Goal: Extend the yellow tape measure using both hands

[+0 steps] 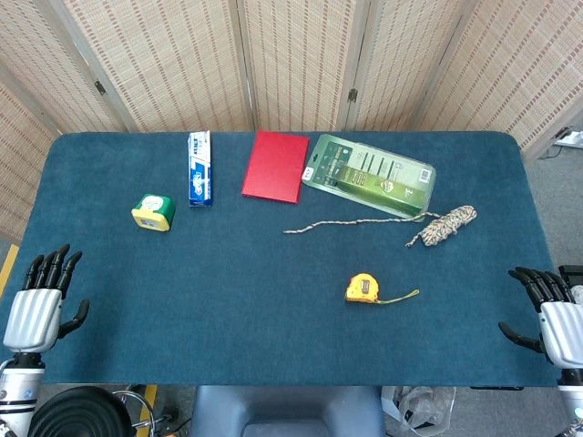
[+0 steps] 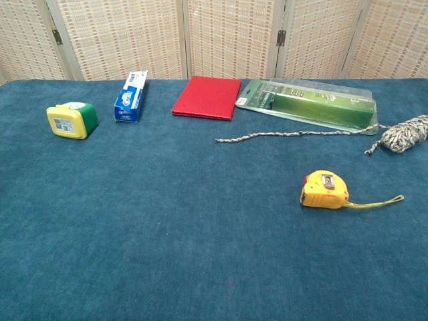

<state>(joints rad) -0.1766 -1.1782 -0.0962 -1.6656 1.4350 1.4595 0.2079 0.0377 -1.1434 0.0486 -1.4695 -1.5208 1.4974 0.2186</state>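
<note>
The yellow tape measure (image 1: 363, 289) (image 2: 324, 190) lies flat on the blue table, right of centre, with a thin yellow strap trailing to its right. My left hand (image 1: 41, 305) hovers at the table's near left corner, fingers spread and holding nothing. At the near right corner my right hand (image 1: 551, 314) is likewise spread and empty. Both hands are far from the tape measure. Neither hand shows in the chest view.
A yellow-green box (image 1: 152, 212) (image 2: 71, 120) sits at the left, a blue-white carton (image 1: 199, 168) (image 2: 131, 95) beside it. A red booklet (image 1: 276, 166) (image 2: 206, 97), a green blister pack (image 1: 369, 175) (image 2: 307, 103) and a coiled cord (image 1: 444, 226) (image 2: 401, 135) lie along the back and right.
</note>
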